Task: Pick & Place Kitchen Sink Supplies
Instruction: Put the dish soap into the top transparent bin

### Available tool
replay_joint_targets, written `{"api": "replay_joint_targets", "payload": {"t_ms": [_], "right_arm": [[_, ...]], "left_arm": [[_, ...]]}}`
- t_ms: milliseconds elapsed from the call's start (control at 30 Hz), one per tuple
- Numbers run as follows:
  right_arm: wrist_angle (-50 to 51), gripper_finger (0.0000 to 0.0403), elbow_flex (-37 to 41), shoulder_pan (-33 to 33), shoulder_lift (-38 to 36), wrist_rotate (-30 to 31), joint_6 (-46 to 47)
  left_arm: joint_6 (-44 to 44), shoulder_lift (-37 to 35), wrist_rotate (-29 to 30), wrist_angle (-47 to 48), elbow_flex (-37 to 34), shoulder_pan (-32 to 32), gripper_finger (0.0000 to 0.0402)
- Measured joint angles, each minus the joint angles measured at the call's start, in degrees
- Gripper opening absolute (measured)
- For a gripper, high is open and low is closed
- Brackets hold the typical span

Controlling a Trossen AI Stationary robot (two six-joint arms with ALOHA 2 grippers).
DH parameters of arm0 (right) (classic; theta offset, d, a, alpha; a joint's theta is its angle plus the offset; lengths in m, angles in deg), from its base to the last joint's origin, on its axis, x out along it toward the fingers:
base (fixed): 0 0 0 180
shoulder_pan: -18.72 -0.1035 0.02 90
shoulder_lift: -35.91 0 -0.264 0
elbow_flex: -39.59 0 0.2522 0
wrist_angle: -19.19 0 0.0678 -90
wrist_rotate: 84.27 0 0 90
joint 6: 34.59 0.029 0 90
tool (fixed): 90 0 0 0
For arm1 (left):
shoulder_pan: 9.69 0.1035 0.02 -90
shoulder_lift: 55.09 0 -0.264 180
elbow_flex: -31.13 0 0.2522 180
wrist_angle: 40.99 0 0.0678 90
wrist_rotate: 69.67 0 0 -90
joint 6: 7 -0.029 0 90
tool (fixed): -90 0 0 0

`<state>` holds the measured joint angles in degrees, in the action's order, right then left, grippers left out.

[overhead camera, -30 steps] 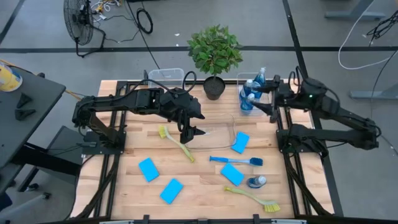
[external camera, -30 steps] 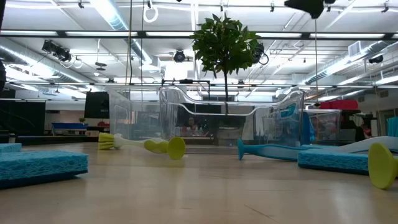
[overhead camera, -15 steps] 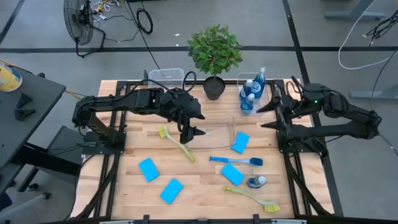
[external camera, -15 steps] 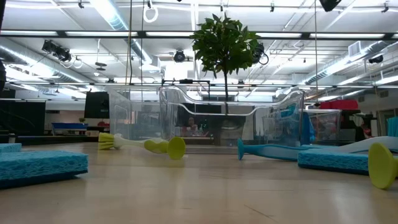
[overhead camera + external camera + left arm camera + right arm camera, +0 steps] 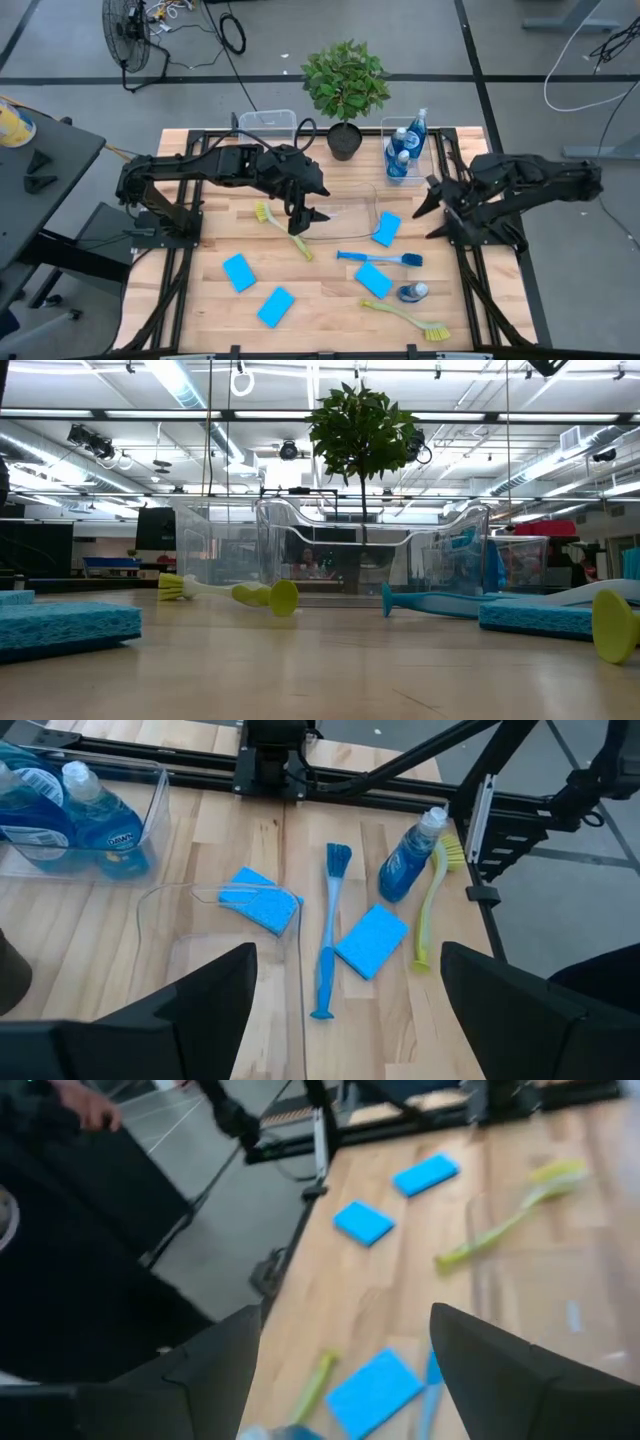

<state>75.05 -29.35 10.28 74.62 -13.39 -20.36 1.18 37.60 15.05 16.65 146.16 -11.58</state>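
From the high view I am seeing my left gripper (image 5: 303,217) hanging with its fingers spread and empty over the table's middle, right above the handle of a yellow-green brush (image 5: 283,228), while my right gripper (image 5: 436,208) is moving, fingers also spread and empty, at the table's right edge, near the sponge (image 5: 386,228) that leans on the clear bin (image 5: 372,196). The blue brush (image 5: 379,258), another sponge (image 5: 374,280), a loose bottle (image 5: 411,292) and a second yellow-green brush (image 5: 408,318) are lying in front of that, two more sponges (image 5: 239,271) sit toward the left, and three bottles (image 5: 403,152) are standing in a bin at the back right. In the low view I am finding no gripper, only brushes and sponges lying flat on the wood with the bin behind them. In the left wrist view my own dark fingers (image 5: 190,1010) are standing wide apart, with the blue brush (image 5: 328,925) lying lengthwise between them but well ahead, touching neither. In the right wrist view the fingers (image 5: 215,1370) are likewise parted, a sponge (image 5: 375,1388) lying between and below them, untouched. I am judging the brushes light, stiff and thin, best pinched mid-handle; the sponges soft and squashy, so taken across the narrow side; the bottle heavier, smooth and liable to roll, so gripped around its body.
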Motion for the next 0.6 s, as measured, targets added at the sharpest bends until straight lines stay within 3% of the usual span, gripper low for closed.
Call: {"api": "replay_joint_targets", "payload": {"t_ms": [267,600], "right_arm": [[0.49,0.0292,0.0,-8.87,4.05,0.31,5.32],[5.22,0.0292,0.0,-19.06,10.9,5.29,9.36]], "left_arm": [[0.0,0.0,0.0,0.0,0.0,-0.02,0.0319],[0.0,0.0,0.02,0.0,0.0,-0.02,0.0319]]}}
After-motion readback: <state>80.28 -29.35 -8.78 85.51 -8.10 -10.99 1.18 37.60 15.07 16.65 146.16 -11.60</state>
